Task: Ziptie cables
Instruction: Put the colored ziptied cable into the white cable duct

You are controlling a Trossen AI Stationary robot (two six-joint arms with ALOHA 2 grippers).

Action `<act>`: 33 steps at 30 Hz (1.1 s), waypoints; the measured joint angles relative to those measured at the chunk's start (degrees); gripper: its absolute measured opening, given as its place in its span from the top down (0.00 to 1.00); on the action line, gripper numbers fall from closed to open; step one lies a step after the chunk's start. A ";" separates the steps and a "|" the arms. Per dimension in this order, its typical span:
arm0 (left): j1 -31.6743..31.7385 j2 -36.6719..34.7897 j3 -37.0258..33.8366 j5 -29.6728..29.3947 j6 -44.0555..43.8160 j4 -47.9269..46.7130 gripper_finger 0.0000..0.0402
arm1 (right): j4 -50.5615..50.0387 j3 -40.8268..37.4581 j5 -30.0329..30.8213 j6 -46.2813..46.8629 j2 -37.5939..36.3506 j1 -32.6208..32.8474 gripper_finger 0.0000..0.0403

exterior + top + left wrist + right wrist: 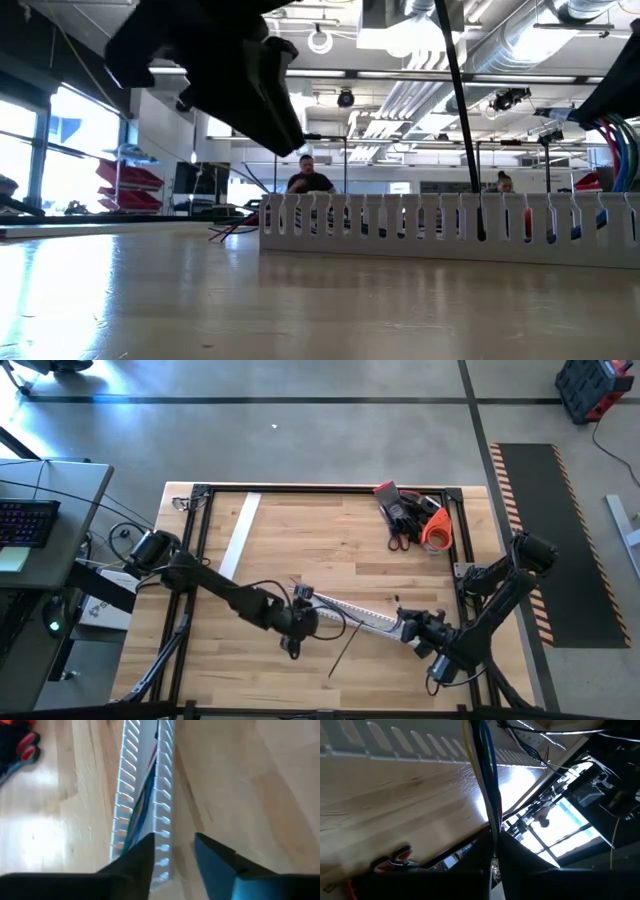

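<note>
A white slotted channel (355, 610) lies slantwise on the wooden table, and the cables (142, 805), a bunch of thin coloured wires, run inside it. My right gripper (492, 862), at the channel's right end (405, 628), is shut on the cables where they come out. My left gripper (175, 847) stands open just above the channel's left end (270, 215) and touches nothing. In the low view it hangs dark above that end (240, 80). My right gripper pinches the bunch of cables (492, 832) between its two fingers, several wires together. The fingers come slanting down from the table's near right side. From the fingers the bunch runs fairly straight to the channel, and in the low view the wires (620, 150) rise above its right end.
A heap of red, black and orange tools (412, 515) lies at the far right of the table. A flat white strip (240, 532) lies at the far left. A thin dark strip (345, 650) sticks up from the channel, between the two grippers. People sit in the room behind (310, 178).
</note>
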 joint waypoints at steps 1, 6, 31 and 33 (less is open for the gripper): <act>0.63 0.11 -0.01 0.70 0.59 0.25 0.64 | -0.01 0.00 0.00 -0.02 0.00 -0.26 1.00; 5.33 3.85 -0.09 8.75 -0.45 -0.09 0.49 | 1.07 0.00 -0.02 -2.47 0.00 -0.85 1.00; 6.70 8.48 -0.01 13.17 -6.03 -6.08 1.00 | 32.62 16.10 29.53 -5.24 0.00 -7.19 1.00; 6.70 8.42 -0.39 13.25 -6.50 -6.02 1.00 | 34.37 20.32 32.73 -2.00 -0.01 -7.48 1.00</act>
